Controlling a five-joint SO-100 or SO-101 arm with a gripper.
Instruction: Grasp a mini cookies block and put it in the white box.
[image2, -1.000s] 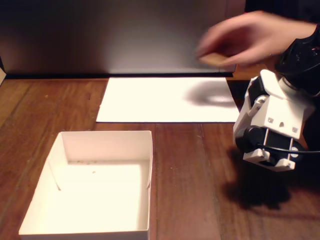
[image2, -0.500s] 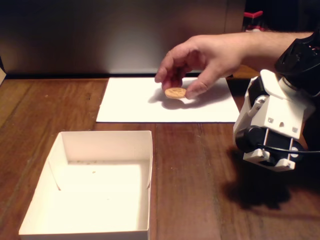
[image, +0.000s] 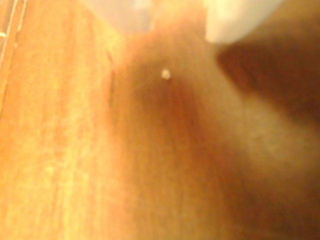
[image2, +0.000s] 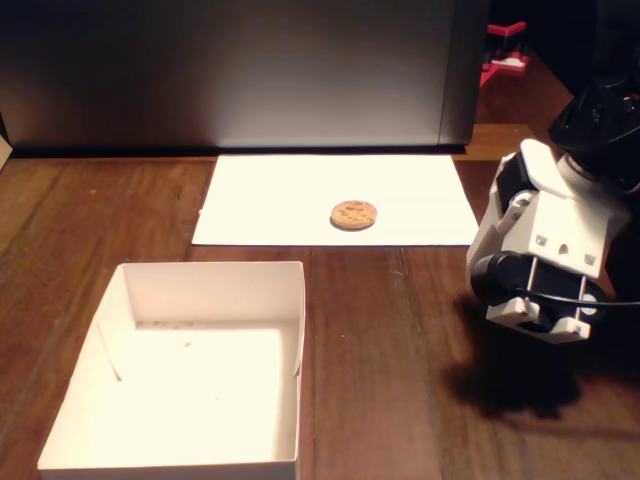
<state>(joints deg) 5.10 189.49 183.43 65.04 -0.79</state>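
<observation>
Pre-grasp, nothing held. My fingers (image2: 535, 318) hang folded low over the tabletop (image2: 400, 350); how wide they stand I cannot tell. Cookie (image2: 353, 213) lies on the paper sheet (image2: 260, 200), up-left of me in the fixed view; white box (image2: 200, 290) farther left, empty. Next: reach across, open over the cookie.

Golden-brown speckled cookie (image2: 353, 214), white box (image2: 210, 284)

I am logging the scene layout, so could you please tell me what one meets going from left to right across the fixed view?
white box → mini cookie, lying on the white sheet of paper → the robot arm at the right edge.
</observation>
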